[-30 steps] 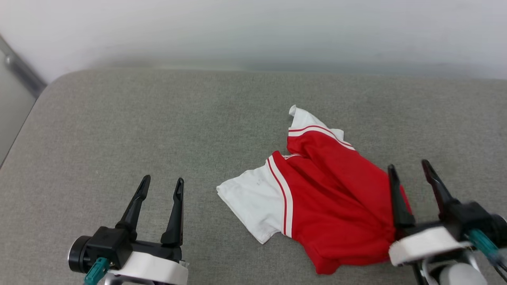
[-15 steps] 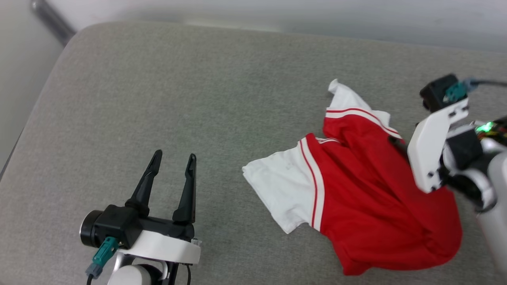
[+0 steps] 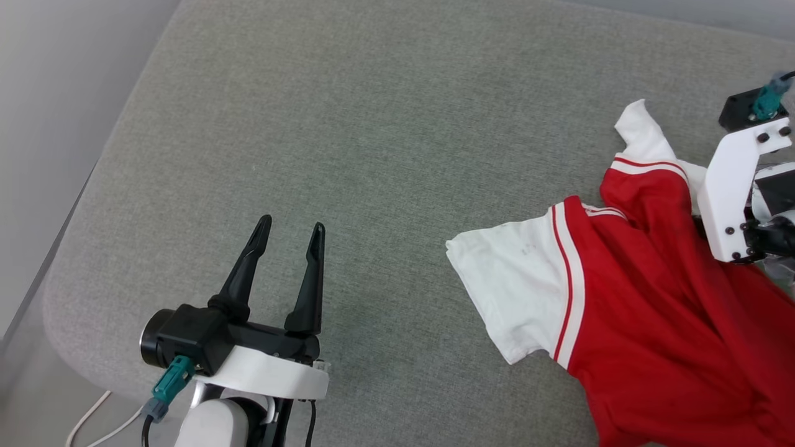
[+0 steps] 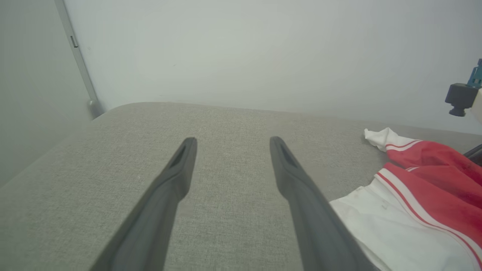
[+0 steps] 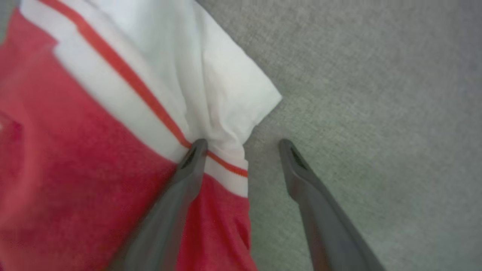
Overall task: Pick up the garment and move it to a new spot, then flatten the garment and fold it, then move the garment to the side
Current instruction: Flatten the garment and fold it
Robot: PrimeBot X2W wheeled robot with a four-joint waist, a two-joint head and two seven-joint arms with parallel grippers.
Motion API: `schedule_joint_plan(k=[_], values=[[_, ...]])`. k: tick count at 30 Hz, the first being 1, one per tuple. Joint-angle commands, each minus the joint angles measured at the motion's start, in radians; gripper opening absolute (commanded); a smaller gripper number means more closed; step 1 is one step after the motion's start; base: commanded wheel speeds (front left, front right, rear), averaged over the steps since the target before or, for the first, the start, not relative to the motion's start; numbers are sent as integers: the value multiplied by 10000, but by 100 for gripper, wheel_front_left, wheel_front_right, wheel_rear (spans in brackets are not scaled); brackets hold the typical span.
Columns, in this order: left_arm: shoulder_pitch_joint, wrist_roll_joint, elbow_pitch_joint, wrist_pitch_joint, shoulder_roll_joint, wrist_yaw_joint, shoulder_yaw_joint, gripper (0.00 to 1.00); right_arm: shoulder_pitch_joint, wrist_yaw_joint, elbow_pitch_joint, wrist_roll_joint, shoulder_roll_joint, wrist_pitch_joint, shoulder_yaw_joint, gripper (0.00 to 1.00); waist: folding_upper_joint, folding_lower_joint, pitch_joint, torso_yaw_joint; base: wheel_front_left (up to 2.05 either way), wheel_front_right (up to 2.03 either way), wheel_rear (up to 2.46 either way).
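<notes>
Garment (image 3: pixel 652 323) lies crumpled at the right side of the gray cushion (image 3: pixel 372 124). Its red body is bunched in folds and runs off the right and bottom edges of the head view. One white sleeve (image 3: pixel 515 292) lies flat toward the middle, with red-white trim (image 3: pixel 568 279) along its seam. Second sleeve (image 3: pixel 640 133) sticks out at the far end, tip curled.

Right gripper (image 5: pixel 243 143): jaws spread, nothing pinched. Right wrist view puts it at the second sleeve. One fingertip is at the striped trim where the cloth puckers, the other finger is over bare cushion just beside the sleeve edge. Cannot tell whether the tip presses or only touches; that view is blurred on the red. Head view has the arm's white wrist plate (image 3: pixel 733 186) over the red cloth, teal connector (image 3: pixel 767 99) on top, fingers hidden there.

Left gripper (image 3: pixel 292 223): jaws spread, empty, over bare cushion, well apart from the garment on its right. Left wrist view looks along the fingers across the cushion. The flat sleeve is at lower right beside one finger, with the far sleeve and red folds behind it.

Cushion is gray woven fabric, with a rounded corner at near left in head view. Pale floor lies past that edge, with a white cable (image 3: pixel 93 416) on it. Left wrist view adds a plain pale wall (image 4: pixel 263 56) behind the cushion and a gray upright rail (image 4: pixel 77 56) at the far-left corner.
</notes>
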Motion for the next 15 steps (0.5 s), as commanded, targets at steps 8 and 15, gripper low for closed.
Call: schedule_joint_plan(k=[8, 15], values=[[-132, -19, 81, -27, -19, -15, 46, 100, 948, -3, 1223, 108, -160, -232, 484, 0, 0, -1, 0, 125, 0, 0, 0], [98, 153, 141, -27, -16, -15, 199, 100, 1108, -9, 1172, 226, -451, -1145, -2, 0, 0, -1, -651, -463, 0, 0, 0]])
